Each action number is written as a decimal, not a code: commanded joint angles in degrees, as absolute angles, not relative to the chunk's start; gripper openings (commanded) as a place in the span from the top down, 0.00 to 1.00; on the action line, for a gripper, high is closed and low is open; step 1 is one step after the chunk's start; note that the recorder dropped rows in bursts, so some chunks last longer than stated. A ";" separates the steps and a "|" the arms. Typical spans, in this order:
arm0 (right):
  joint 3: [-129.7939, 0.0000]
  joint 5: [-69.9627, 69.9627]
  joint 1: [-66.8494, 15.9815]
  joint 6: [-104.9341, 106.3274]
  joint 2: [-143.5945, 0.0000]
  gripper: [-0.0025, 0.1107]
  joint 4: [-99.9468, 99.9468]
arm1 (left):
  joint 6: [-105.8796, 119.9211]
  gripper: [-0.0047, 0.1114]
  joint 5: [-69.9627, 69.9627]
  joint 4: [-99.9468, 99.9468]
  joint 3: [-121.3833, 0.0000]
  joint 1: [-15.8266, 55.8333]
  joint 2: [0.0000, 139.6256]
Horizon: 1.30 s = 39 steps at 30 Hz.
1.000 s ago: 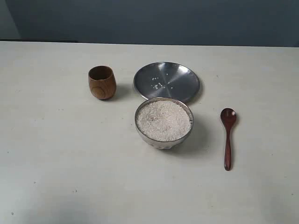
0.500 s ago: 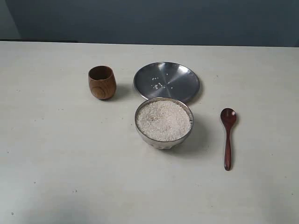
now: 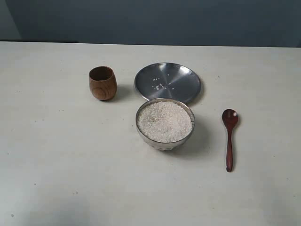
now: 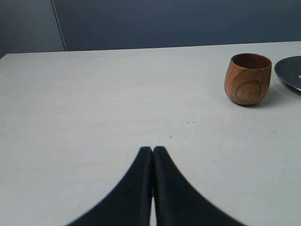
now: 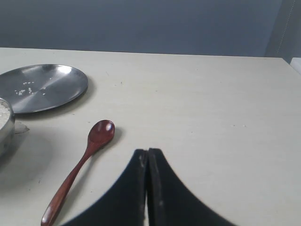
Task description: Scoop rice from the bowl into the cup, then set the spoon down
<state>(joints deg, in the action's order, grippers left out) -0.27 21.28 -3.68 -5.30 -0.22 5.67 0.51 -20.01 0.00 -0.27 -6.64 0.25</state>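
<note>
A steel bowl [image 3: 142, 134] stands mid-table, filled with white rice [image 3: 164, 121]. The brown wooden cup [image 3: 102, 83] stands upright to its left and farther back; the left wrist view shows the cup [image 4: 248, 78] too. The dark wooden spoon [image 3: 229, 138] lies flat to the right of the bowl, scoop pointing away. In the right wrist view the spoon [image 5: 82, 163] lies beside the bowl's rim [image 5: 8, 123]. My left gripper [image 4: 152, 149] is shut and empty over bare table, well short of the cup. My right gripper [image 5: 147, 151] is shut and empty, high above the table, well short of the spoon. Neither gripper shows in the exterior view.
A flat steel plate [image 3: 168, 82] with a few stray rice grains lies just behind the bowl; its edge [image 4: 289, 73] shows in the left wrist view and the plate [image 5: 44, 87] in the right wrist view. A dark wall runs behind the table's far edge.
</note>
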 commanded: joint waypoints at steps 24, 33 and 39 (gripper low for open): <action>0.00 20.32 -3.48 -5.18 0.00 0.98 5.83 | 0.87 0.96 -3.61 -12.85 0.00 -6.79 0.00; 0.00 20.32 -3.48 -5.18 0.00 0.98 5.83 | 0.87 0.96 0.92 -13.00 0.00 -6.79 0.00; 0.00 20.32 -3.48 -5.18 0.00 0.98 5.83 | -10.36 0.96 2.20 0.00 0.00 -6.79 0.00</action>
